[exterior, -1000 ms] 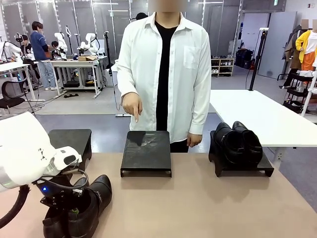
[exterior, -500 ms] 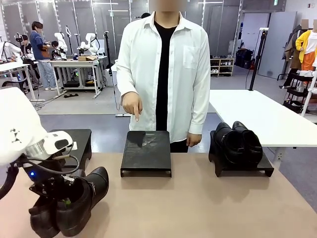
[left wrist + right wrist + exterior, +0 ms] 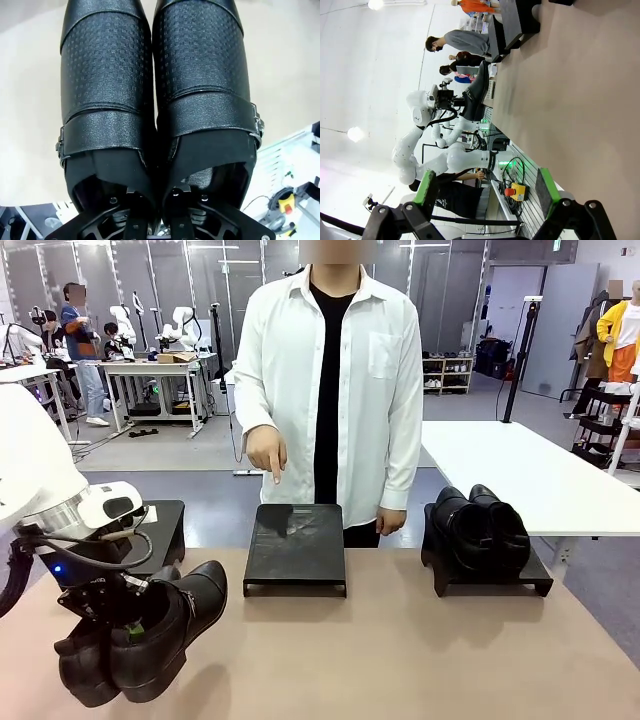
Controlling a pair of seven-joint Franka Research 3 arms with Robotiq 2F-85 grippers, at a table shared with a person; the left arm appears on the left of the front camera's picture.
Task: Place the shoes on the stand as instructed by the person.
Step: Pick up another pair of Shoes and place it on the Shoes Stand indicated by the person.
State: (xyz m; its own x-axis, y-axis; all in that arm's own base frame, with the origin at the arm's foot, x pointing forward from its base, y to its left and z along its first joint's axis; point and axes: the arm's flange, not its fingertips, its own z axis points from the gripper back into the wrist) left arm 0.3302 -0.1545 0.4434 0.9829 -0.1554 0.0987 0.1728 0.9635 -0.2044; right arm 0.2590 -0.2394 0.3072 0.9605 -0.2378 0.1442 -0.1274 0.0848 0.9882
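at the near left of the bench (image 3: 420,660), the held pair of dress shoes (image 3: 150,635) hangs from the left end effector (image 3: 125,625) and looks lifted clear of the surface. the left end effector is pressed together, pinching the two touching inner collar walls, one finger down in each shoe opening as far as the wrist view shows. the right end effector (image 3: 485,200) is spread wide and holds nothing.

handling: glossy leather, so likely slippery on the outside. the uppers are stiff enough to keep shape but the collars are softer. two shoes on one pinch is a fair weight, and the pair could swing or one shoe could slip out. the collar grip near the heel is probably the best hold.

pointing: toes aim up and toward picture right, heels low at near left, long axis on a diagonal, the two shoes side by side and parallel.

the person's hand (image 3: 267,452) points a finger down at the empty middle stand (image 3: 295,540). the other pair (image 3: 480,525) sits on the right stand (image 3: 535,585).
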